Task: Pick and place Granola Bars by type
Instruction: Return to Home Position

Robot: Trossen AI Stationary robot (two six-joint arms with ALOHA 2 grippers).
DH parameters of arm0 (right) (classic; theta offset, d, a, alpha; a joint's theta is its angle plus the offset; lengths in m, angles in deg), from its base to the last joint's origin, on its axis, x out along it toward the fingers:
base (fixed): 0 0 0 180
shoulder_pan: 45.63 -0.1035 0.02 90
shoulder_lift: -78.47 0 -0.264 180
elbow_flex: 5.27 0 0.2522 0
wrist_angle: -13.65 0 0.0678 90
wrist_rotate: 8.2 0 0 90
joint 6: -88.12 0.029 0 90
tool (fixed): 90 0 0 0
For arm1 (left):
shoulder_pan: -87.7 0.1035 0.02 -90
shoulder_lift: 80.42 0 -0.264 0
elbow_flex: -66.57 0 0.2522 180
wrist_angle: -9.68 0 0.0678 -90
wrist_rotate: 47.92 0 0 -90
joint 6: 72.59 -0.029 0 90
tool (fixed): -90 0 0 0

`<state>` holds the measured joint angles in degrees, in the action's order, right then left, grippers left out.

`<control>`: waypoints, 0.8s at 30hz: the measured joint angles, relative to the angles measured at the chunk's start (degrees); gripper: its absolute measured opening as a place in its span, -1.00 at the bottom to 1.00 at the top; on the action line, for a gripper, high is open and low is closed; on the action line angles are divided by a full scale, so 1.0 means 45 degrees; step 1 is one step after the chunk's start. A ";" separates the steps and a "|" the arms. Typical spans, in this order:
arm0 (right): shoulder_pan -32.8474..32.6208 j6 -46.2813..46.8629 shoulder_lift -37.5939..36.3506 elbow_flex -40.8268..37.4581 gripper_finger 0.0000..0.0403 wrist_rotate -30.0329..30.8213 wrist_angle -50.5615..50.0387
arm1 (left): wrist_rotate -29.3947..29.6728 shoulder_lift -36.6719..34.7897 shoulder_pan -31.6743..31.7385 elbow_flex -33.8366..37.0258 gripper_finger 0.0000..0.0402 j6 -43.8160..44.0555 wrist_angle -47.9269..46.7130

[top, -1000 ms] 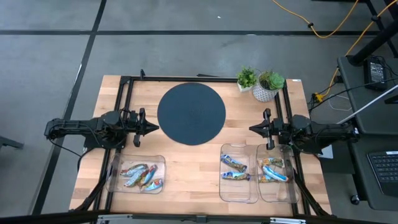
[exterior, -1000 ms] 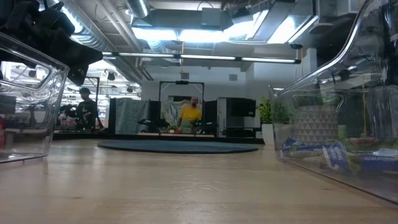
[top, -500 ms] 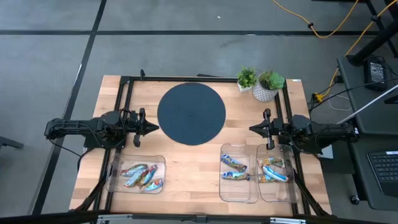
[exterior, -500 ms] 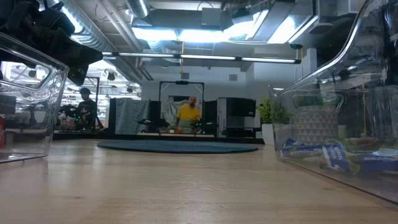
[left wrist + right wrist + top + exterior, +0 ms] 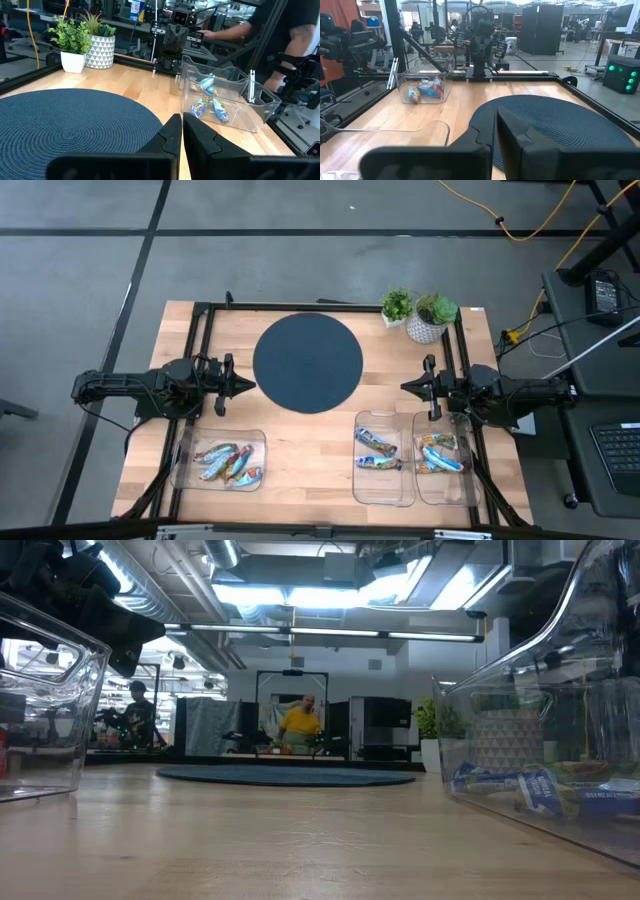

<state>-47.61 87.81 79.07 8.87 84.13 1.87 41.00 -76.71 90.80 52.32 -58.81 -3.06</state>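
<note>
Lying in the left tray [image 5: 254, 440]: a small cluster of Granola Bars [image 5: 225, 462] in blue, silver and red-orange wrappers, at the near left of the table [image 5: 300, 460].
Middle tray [image 5: 385, 491]: two blue-and-silver bars, one behind the other.
Right tray [image 5: 446, 489]: several more bars, blue and green, touching one another; this tray stands just beside the middle one.
Left gripper [image 5: 245, 387]: fingers pressed together on nothing, only a thin slit showing between them in its wrist view [image 5: 182, 131]. It hangs just behind the left tray, apart from the bars, tip pointing toward the table's centre.
Right gripper [image 5: 408, 387]: also pressed together and empty [image 5: 495, 129], just behind the middle and right trays, clear of their bars, facing the left one.
Between the tips: a round dark mat [image 5: 307, 363].
Far right corner: two potted plants [image 5: 418, 310].
Room beyond: a person in yellow [image 5: 300, 722], well behind the table.
</note>
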 joint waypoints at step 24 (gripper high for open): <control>0.0000 0.0005 0.0000 0.0000 -0.89 0.0005 0.0000 | 0.0000 0.0000 0.0000 0.0000 -0.97 0.0000 0.0000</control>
<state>-47.61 87.83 79.07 8.87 84.15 1.87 41.00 -76.71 90.81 52.32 -58.81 -3.06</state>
